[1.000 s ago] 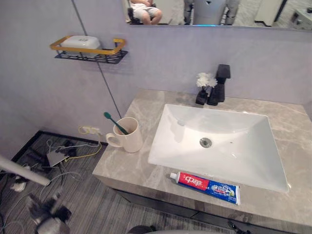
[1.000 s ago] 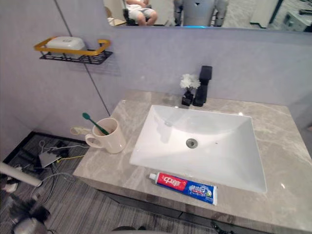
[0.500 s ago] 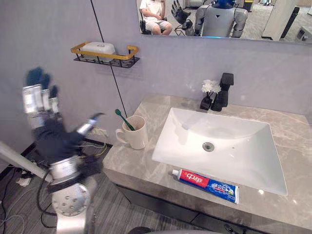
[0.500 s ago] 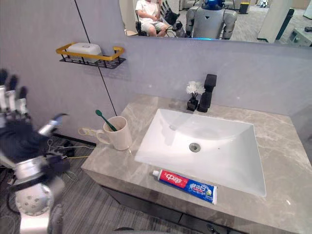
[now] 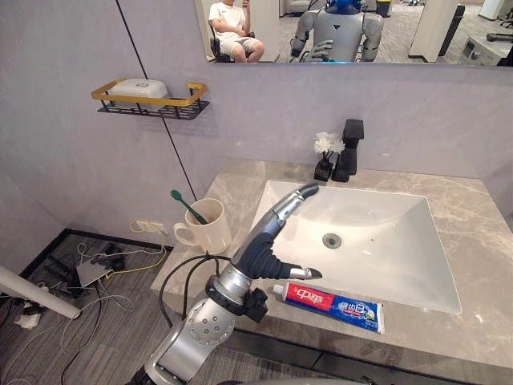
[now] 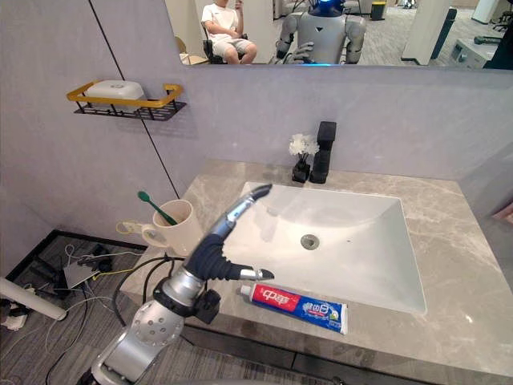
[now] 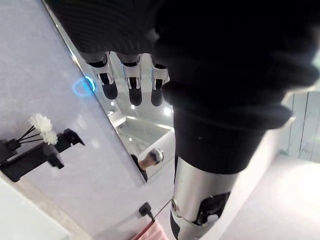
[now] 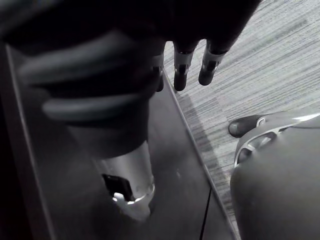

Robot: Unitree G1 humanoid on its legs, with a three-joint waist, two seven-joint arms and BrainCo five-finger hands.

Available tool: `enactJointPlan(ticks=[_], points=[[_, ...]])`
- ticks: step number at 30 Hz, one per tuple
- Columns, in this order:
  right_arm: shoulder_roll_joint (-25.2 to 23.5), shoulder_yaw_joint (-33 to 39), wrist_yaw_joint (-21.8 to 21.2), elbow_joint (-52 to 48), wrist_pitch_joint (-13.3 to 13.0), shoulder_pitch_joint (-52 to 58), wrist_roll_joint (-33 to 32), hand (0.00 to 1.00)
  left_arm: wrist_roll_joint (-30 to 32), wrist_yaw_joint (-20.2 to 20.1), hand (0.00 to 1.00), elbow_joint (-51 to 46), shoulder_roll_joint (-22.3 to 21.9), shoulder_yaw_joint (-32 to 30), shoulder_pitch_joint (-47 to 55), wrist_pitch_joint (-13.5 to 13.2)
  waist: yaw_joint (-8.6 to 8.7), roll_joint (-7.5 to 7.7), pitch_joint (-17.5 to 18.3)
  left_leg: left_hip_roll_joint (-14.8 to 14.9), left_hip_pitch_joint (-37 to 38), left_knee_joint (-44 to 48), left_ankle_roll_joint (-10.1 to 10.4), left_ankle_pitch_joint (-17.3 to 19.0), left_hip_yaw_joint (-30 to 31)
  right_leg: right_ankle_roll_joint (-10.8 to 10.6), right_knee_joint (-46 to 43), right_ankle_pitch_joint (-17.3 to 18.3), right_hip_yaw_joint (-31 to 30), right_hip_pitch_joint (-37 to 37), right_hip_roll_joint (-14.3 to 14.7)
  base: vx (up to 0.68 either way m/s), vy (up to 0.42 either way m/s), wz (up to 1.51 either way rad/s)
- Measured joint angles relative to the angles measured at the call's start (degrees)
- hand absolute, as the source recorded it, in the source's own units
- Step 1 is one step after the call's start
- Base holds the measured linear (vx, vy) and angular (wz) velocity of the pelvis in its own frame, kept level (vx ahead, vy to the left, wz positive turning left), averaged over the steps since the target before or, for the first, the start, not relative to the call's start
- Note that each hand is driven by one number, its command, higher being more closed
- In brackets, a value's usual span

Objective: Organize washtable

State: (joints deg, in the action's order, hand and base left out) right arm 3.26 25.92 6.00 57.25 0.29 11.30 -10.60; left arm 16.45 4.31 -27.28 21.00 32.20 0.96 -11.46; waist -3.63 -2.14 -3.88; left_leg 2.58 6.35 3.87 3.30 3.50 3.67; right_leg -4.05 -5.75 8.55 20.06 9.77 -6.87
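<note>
Hovering left hand, toothpaste just beside

A grey marble counter stands against a pale wall, with a white rectangular basin sunk into its middle. On the counter's left part sits a cream ceramic mug, handle towards the left edge, with a green toothbrush leaning in it, head up. A red-and-blue toothpaste tube lies flat on the front strip, just beside the basin's front rim, cap end to the left. Behind the basin stand a black angular faucet and, just beside it, a small black vase of white flowers. On the wall to the left, a black wire shelf with a yellow rail carries a white soap box.
</note>
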Motion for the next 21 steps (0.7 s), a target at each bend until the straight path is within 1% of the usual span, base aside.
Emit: enactJointPlan(ticks=[2, 5, 8, 10, 12, 16, 19, 21], points=[[0.3, 0.01, -0.01, -0.01, -0.01, 0.25, 0.12, 0.0, 0.3, -0.61, 0.0, 1.11, 0.06, 0.36, -0.01, 0.1, 0.1, 0.02, 0.0, 0.0, 0.23, -0.15, 0.1, -0.22, -0.33, 0.05, 0.02, -0.03, -0.24, 0.01, -0.03, -0.02, -0.007, -0.08], [0.48, 0.01, -0.03, 0.0, -0.02, 0.34, 0.54, 0.0, 1.73, -0.62, 0.0, 2.87, 0.06, 1.45, -0.18, 0.87, 0.19, 0.47, 0.08, -0.21, 0.74, -2.12, 0.44, -2.59, -0.55, 0.32, 0.96, -0.55, -0.76, -0.08, -0.14, -0.04, -0.017, -0.05], [0.71, 0.05, -0.02, 0.01, -0.01, 0.39, 0.66, 0.0, 3.14, -0.64, 0.0, 4.98, 0.16, 1.68, -0.9, 1.27, 0.26, 0.42, 0.08, -0.05, 1.17, -3.29, 0.77, -3.91, -0.74, 0.65, 2.01, -1.22, -1.24, -0.08, 0.09, -0.08, -0.027, -0.11], [0.74, 0.07, -0.03, 0.0, -0.01, 0.39, 0.73, 0.0, 4.15, -0.8, 0.0, 5.53, 0.33, 2.41, -1.78, 1.29, 0.38, 0.41, 0.07, 0.21, 1.43, -3.73, 0.8, -3.94, -0.75, 0.73, 2.15, -1.13, -1.36, -0.08, 0.33, -0.05, -0.009, -0.04], [0.75, 0.12, -0.02, -0.03, -0.01, 0.31, 1.07, 0.0, 4.71, -1.84, 0.0, 5.65, 1.29, 3.61, -2.73, 1.23, 1.36, 0.63, -0.04, 0.35, 1.55, -3.99, 0.8, -3.94, -0.76, 0.68, 2.28, -1.25, -1.39, -0.08, 0.46, -0.06, 0.006, -0.02], [0.75, 0.29, -0.03, -0.02, 0.0, 0.85, 1.12, 0.0, 6.81, -3.14, 0.0, 7.75, 2.35, 4.44, -3.98, 1.19, 1.5, 0.62, -0.07, 0.5, 1.81, -5.05, 0.81, -3.89, -0.91, 0.33, 2.7, -1.79, -1.54, -0.35, 0.58, -0.04, 0.022, -0.04], [0.73, 0.41, -0.05, -0.03, 0.01, 0.96, 1.13, 0.0, 7.02, -3.43, 0.0, 9.8, 2.78, 4.56, -4.42, 1.15, 1.51, 0.69, -0.08, 0.59, 1.73, -5.63, 0.66, -3.73, -1.42, 0.25, 2.65, -2.38, -2.07, -1.03, 0.67, -0.03, 0.031, -0.09], [0.73, 0.76, -0.07, -0.05, 0.01, 0.96, 1.13, 0.0, 7.16, -4.38, 0.0, 11.52, 2.77, 4.78, -4.43, 1.16, 1.55, 0.72, -0.1, 0.58, 1.85, -5.57, 0.45, -3.55, -2.0, -0.01, 2.61, -2.8, -2.63, -1.1, 0.66, -0.01, 0.032, -0.13]])
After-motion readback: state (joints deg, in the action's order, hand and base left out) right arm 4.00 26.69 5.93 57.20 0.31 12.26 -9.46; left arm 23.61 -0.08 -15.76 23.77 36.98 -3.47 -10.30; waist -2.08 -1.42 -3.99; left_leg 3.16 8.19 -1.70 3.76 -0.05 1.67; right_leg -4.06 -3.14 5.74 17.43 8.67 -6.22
